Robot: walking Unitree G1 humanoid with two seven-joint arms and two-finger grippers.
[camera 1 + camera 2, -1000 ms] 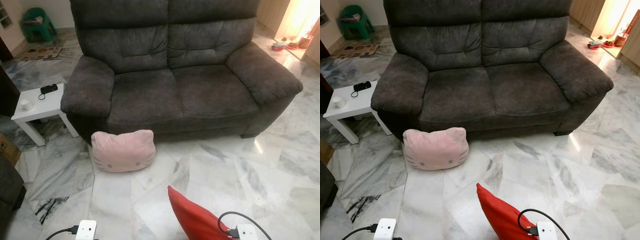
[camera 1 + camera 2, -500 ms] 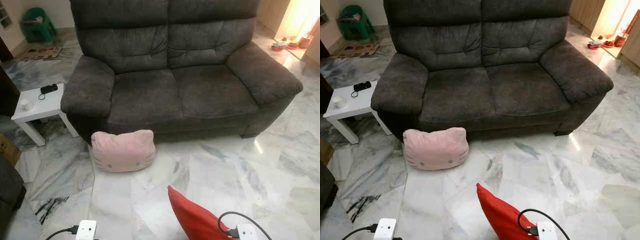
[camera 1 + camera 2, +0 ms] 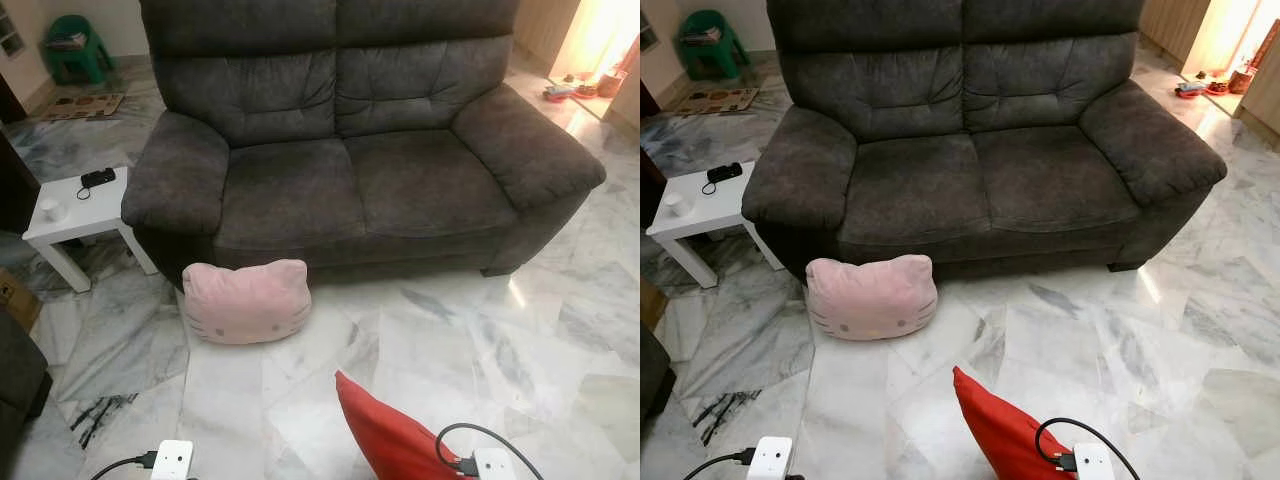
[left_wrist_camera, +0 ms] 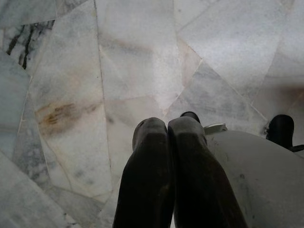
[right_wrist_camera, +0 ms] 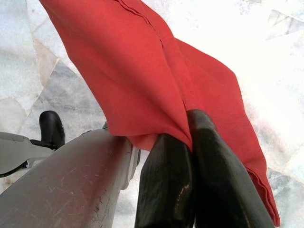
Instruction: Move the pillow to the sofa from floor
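Note:
A red pillow (image 3: 385, 435) hangs low at my right side, above the marble floor, in front of the dark grey sofa (image 3: 350, 170). My right gripper (image 5: 186, 137) is shut on the red pillow's (image 5: 142, 71) edge, the cloth pinched between its black fingers (image 5: 166, 185). A pink cat-face pillow (image 3: 247, 301) leans on the floor against the sofa's front left corner. My left gripper (image 4: 167, 127) hangs over bare marble floor (image 4: 118, 71) with its fingers pressed together and nothing between them.
A small white side table (image 3: 75, 212) with a cup and a black device stands left of the sofa. A green stool (image 3: 75, 45) is at the back left. Bright doorway with small items (image 3: 575, 90) lies at the back right. Dark furniture (image 3: 15, 370) edges the near left.

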